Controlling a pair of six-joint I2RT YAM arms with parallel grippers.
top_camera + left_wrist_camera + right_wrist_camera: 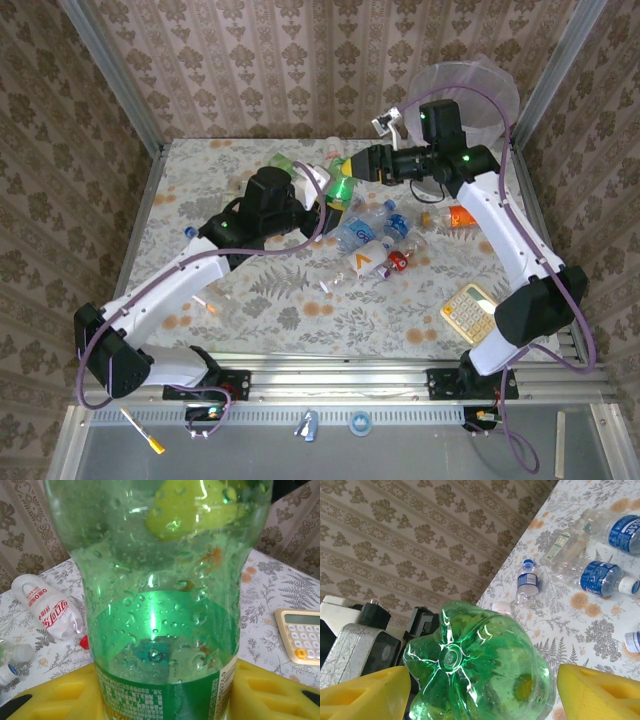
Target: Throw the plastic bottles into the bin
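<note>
**Two Claws Meet on One Green Bottle**

A green bottle [342, 186] hangs between two robot arms over the far middle of a flowered table [250, 300]. The bin [485, 90] stands at the far right corner, to the right of the bottle and apart from it.

The left claw [337, 197] has the bottle by its labelled end. In the left wrist view the bottle [160, 605], beaded with droplets inside, sits pressed between the yellow pads [55, 700] of the claw [160, 697], which is partly closed on it.

The right claw [352, 168] reaches in from the bin's side. From its wrist camera the bottle's ribbed base [480, 670] lies between the spread yellow fingers [365, 695] of the claw [480, 692]. The jaws stand wide, one on either side, and a thin strip of tablecloth shows between the bottle and the finger at the right of that view, so the claw brackets the bottle without clamping it.

More bottles [375, 238] lie in a loose heap just in front of the pair, blue labels and red caps among them, and an orange-labelled one [460, 215] lies nearer the bin. A white bottle with red lettering [50, 610] lies on its side. A beige calculator [470, 310] rests near the right arm's base.
</note>
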